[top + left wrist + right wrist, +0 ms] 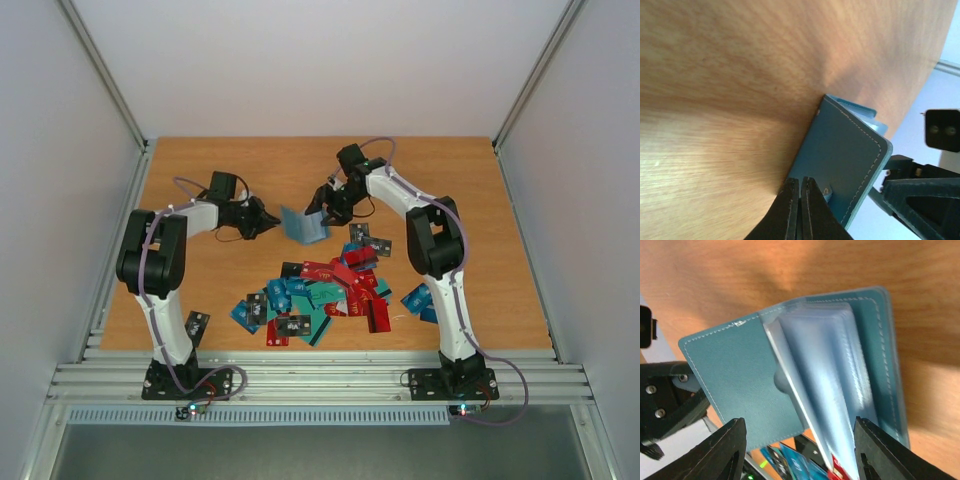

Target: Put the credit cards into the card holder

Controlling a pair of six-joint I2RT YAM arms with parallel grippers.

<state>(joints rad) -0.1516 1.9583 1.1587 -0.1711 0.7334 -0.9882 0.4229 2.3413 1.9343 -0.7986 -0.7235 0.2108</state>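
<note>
The teal-blue card holder [303, 225] stands open on edge at mid-table, between my two grippers. In the left wrist view its stitched outer cover [845, 155] faces me, and my left gripper [800, 186] is shut, tips pinching the cover's lower edge. In the right wrist view the holder [735, 375] shows its inside, with clear plastic sleeves [830, 375] fanned out. My right gripper [800, 442] is open, one finger on each side of the sleeves, touching neither. The credit cards [320, 295] lie in a loose red, teal, blue and black pile nearer the arms.
Two dark cards [367, 240] lie apart beside the right arm, two blue ones are by its lower link, and one dark card [197, 325] is near the left arm's base. Grey walls and metal rails [110, 290] border the wooden table [230, 165].
</note>
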